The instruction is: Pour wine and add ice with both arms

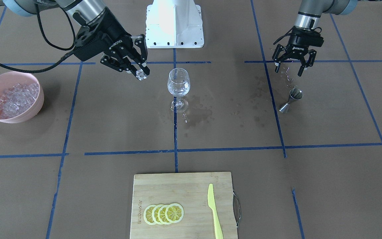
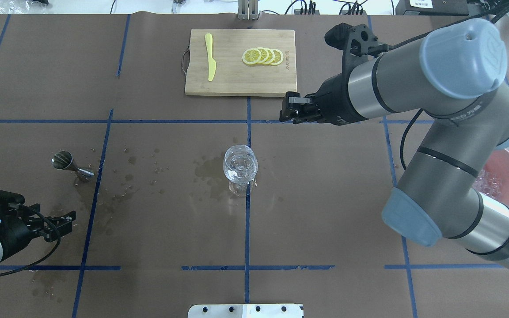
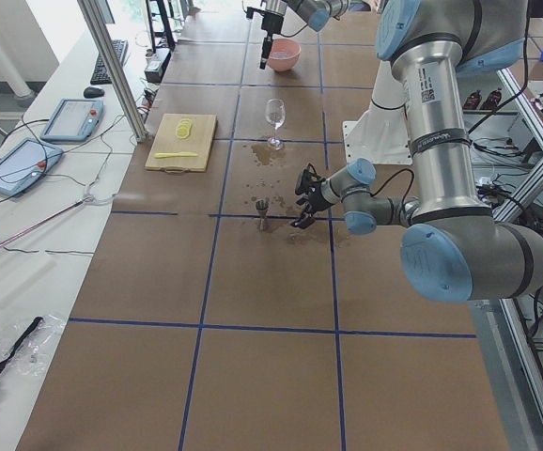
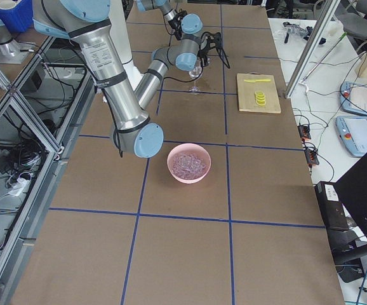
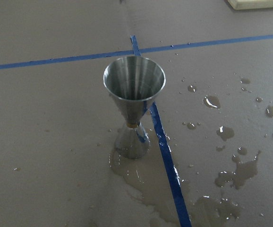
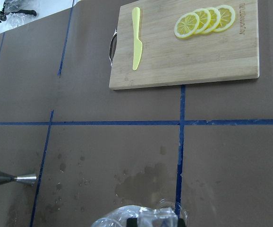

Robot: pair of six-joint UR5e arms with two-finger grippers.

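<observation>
Tabletop (image 1: 111,132); right arm (image 1: 85,13) angled down, jaws pinching ice (image 1: 141,74) near glass (image 1: 178,83).

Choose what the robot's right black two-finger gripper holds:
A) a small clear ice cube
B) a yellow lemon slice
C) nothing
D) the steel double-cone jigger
A: the front-facing view shows the right gripper pinching a small clear ice cube near the clear stemmed wine glass.

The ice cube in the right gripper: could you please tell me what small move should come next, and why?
Probably shift the right gripper across until the ice cube hangs over the mouth of the wine glass, then release. The cube is pinched at the fingertips, off to the side of the bowl, not above it.
</observation>
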